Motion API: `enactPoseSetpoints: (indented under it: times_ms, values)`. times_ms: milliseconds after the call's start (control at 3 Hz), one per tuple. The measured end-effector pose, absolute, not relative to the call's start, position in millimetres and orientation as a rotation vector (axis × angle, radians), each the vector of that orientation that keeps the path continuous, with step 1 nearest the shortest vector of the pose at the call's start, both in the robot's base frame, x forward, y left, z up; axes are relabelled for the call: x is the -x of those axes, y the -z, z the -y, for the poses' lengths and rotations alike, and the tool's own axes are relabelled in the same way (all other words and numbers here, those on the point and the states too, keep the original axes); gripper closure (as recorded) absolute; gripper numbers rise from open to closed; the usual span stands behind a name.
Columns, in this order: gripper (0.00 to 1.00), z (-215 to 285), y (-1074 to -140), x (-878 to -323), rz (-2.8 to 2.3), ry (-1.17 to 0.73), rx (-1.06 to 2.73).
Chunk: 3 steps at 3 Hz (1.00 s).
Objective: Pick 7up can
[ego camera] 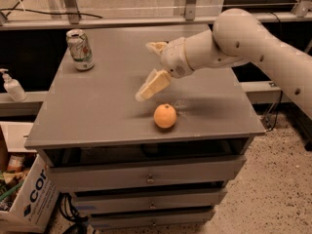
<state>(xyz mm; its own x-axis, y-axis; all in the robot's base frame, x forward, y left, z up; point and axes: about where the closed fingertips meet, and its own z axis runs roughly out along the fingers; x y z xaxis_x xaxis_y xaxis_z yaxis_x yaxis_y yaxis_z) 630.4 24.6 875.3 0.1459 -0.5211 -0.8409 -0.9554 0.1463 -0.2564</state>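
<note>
Arm (243, 35): extended low over counter (97, 116)
Tool (150, 67): released, empty, above orange (165, 116)
Counts: one 7up can (80, 49), one orange

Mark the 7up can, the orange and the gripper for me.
7up can (80, 50): camera view, mid-body label.
orange (165, 116): camera view, centre of peel.
gripper (143, 71): camera view, between its open fingertips, just beyond the orange.

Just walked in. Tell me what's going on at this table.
A robot arm reaches in from the right over the grey table. Its gripper hangs above the middle of the top, jaws open, holding nothing, just behind the orange. The 7up can stands upright near the back left corner, untouched, well apart from the gripper.
</note>
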Motion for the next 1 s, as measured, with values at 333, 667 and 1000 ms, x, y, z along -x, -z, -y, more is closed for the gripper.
enactPoseSetpoints:
  times_ms: [333, 667, 1000]
  values:
    - [0.0, -56, -876, -656, -1.454, -0.62, 1.486]
    - [0.0, -90, -877, -682, -1.429, -0.654, 1.452]
    - [0.0, -119, -874, -700, -1.444, -0.666, 1.39]
